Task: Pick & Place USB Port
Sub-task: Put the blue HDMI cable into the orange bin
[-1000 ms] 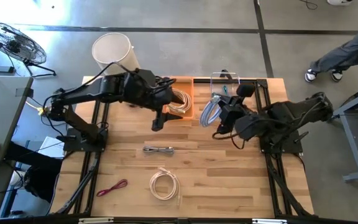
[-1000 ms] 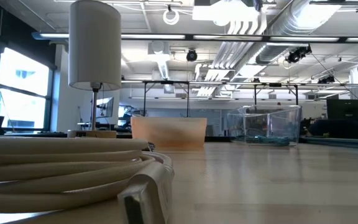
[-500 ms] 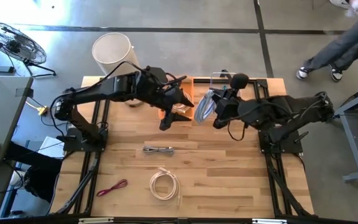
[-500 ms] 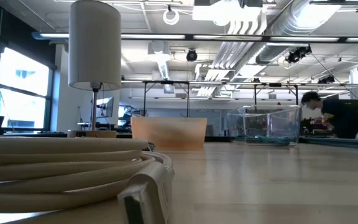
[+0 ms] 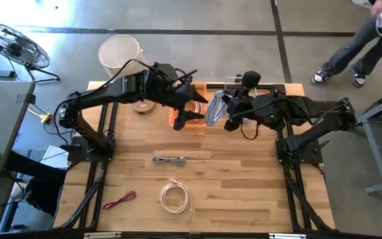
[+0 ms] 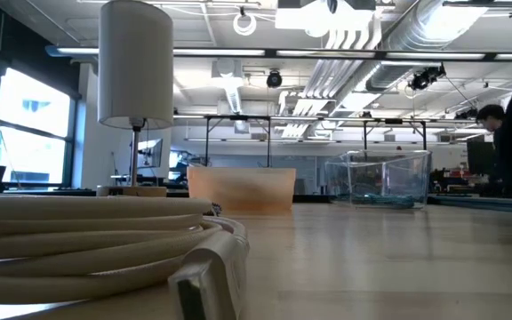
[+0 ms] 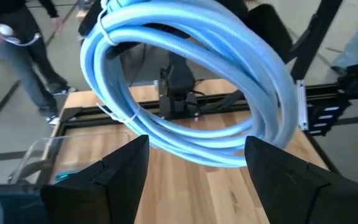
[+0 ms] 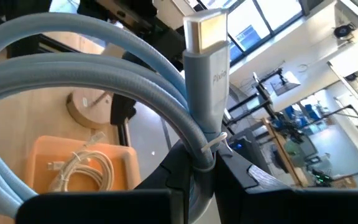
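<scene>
A light-blue coiled USB cable (image 5: 215,109) hangs in the air over the gap between the orange bin (image 5: 176,121) and the clear bin (image 5: 241,85). My right gripper (image 5: 228,114) is shut on it. The coil's gold plug (image 8: 206,30) sticks up past the loops. My left gripper (image 5: 187,117) is open above the orange bin and faces the coil (image 7: 185,81) from the table's left. Its two fingers stand a little short of the coil. The low view shows neither gripper. My right gripper pinches the bundled loops of the coil (image 8: 199,163) between its two fingers, right below the tie and the plug's grey body. The fingers come nearly level from the table's right. The coil stands on edge, lifted clear of the table and the bins.
The orange bin holds a white cable (image 8: 79,167). On the bare wood nearer the front lie a grey cable (image 5: 169,160), a white coil (image 5: 176,196) and a red cable (image 5: 119,200). A white cylinder (image 5: 120,54) stands at the far left corner. A person (image 5: 367,40) walks beyond the far right corner.
My right gripper has carried the blue coil up and toward the table's far left, turning its wrist, so the coil now hangs beside the orange bin. My left gripper has moved toward the table's right and far edge, closing on the coil, and stays open.
</scene>
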